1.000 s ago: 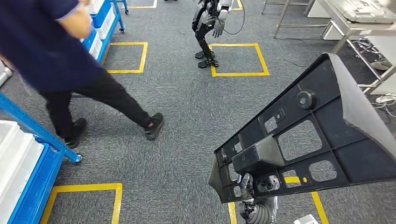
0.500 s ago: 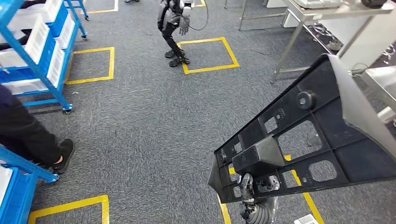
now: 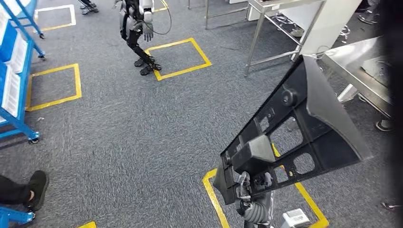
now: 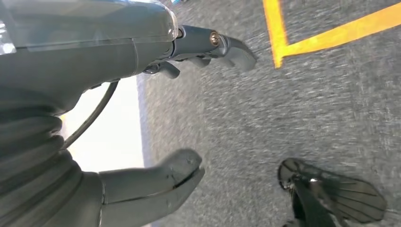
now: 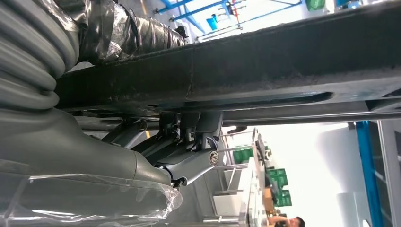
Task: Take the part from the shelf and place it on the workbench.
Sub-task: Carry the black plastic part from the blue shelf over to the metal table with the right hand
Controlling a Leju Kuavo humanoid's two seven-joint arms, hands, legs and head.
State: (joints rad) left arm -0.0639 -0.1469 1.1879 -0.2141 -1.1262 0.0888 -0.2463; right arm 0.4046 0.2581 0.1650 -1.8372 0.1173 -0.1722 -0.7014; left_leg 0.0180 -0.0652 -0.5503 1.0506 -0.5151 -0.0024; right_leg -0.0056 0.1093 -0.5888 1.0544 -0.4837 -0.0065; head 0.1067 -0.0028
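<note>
black part held up at the lower right, grey carpet open to its left.

the right hand [image 3: 251, 186] gripped the large black part [image 3: 297, 135] by its lower narrow end, the part slanting toward the upper right. the left hand [image 4: 142, 113] held nothing, thumb and fingers apart. a steel workbench [image 3: 361, 61] was cut off at the right edge, a blue shelf [image 3: 14, 71] at the left edge. another robot [image 3: 135, 28] stood at the top, its upper body cut off. the left wrist view was blurred.

Grey ribbed wrist cover [image 4: 28, 156], thick grey thumb [image 4: 156, 177], plastic-wrapped forearm [image 5: 85, 198].
</note>
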